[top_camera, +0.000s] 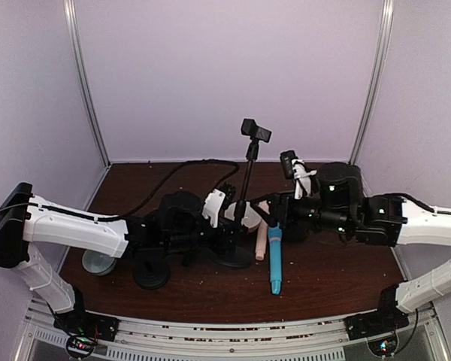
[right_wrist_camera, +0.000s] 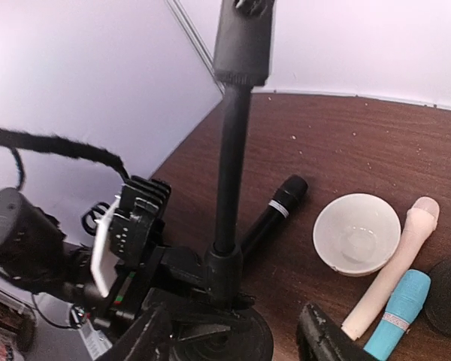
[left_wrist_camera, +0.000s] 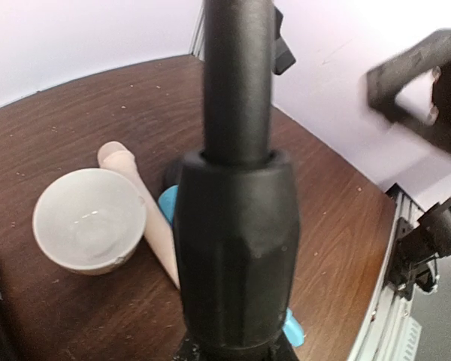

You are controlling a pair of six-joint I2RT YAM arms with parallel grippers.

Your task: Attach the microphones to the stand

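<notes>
The black stand (top_camera: 244,180) rises from its round base (top_camera: 230,256), with an empty clip (top_camera: 255,130) on top. My left gripper (top_camera: 224,229) is shut on the stand's lower collar (left_wrist_camera: 237,226), which fills the left wrist view; the grip also shows in the right wrist view (right_wrist_camera: 210,271). My right gripper (right_wrist_camera: 233,342) is open and empty, just right of the pole above the base. The pink microphone (top_camera: 261,241) and the blue one (top_camera: 275,259) lie side by side right of the base. The black microphone (right_wrist_camera: 274,214) lies left of the pole.
A white bowl (right_wrist_camera: 357,233) sits beside the pink microphone's head. A pale bowl (top_camera: 99,262) and a black round disc (top_camera: 152,274) lie under my left arm. Another black disc (right_wrist_camera: 447,293) is at the right. A black cable (top_camera: 188,167) runs along the back.
</notes>
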